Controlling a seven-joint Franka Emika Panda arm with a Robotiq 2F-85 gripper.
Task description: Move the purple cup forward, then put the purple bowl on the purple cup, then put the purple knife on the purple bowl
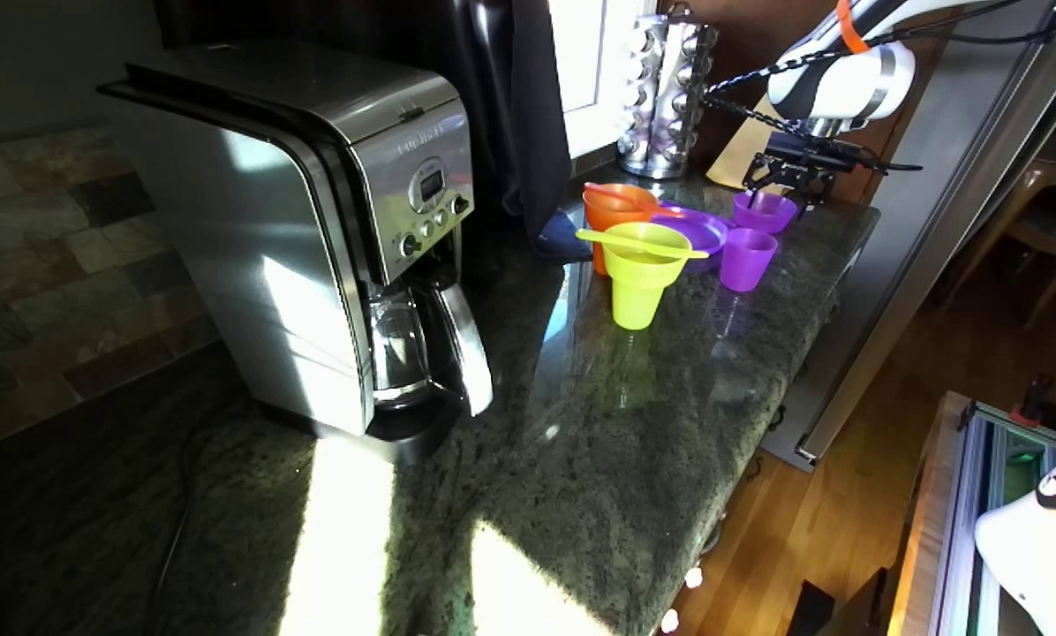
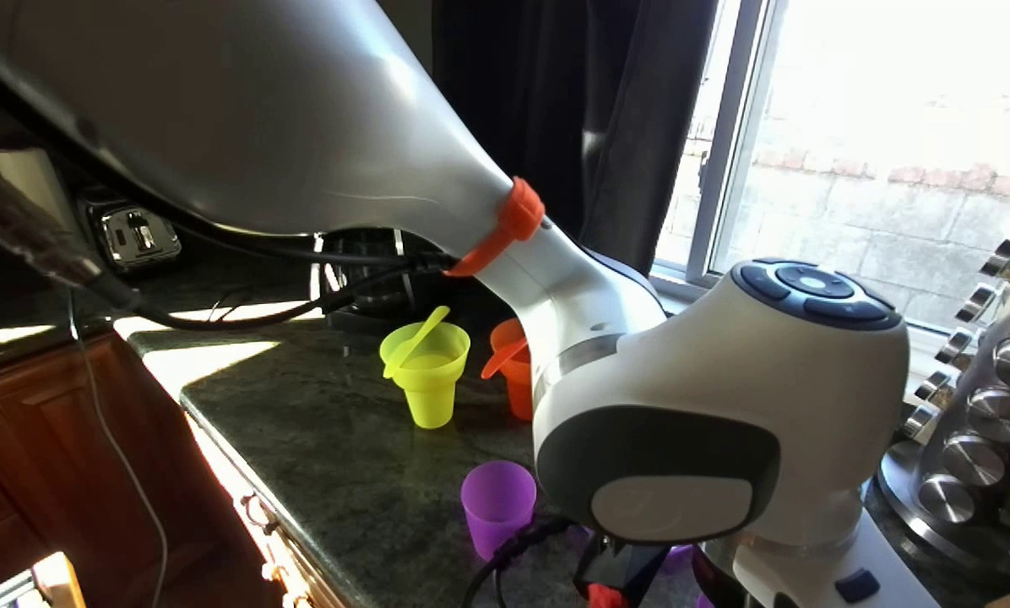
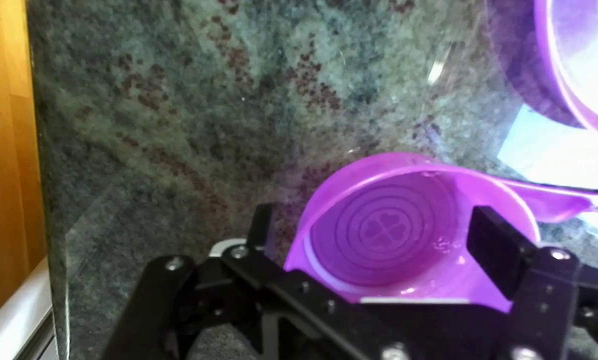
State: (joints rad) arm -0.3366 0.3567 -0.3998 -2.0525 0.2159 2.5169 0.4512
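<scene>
The purple bowl (image 3: 384,232) sits on the dark counter under my gripper (image 3: 379,225). It also shows in an exterior view (image 1: 762,217). The gripper is open: its left finger is outside the bowl's left rim, and its right finger overlaps the bowl's inner right side. I cannot tell how far the fingertips are from the bowl. The purple cup (image 1: 749,261) stands upright beside the bowl. It shows in an exterior view (image 2: 498,507) and at the upper right of the wrist view (image 3: 569,70). A purple utensil (image 3: 551,201) touches or passes behind the bowl's right rim; I cannot tell whether it is the knife.
A purple plate (image 1: 703,231) lies left of the cup. A yellow-green bowl (image 1: 647,252) with a utensil rests on a yellow-green cup (image 1: 636,305); an orange stack (image 1: 612,209) stands behind. A coffee maker (image 1: 316,221) and spice rack (image 1: 665,97) stand on the counter (image 1: 599,442).
</scene>
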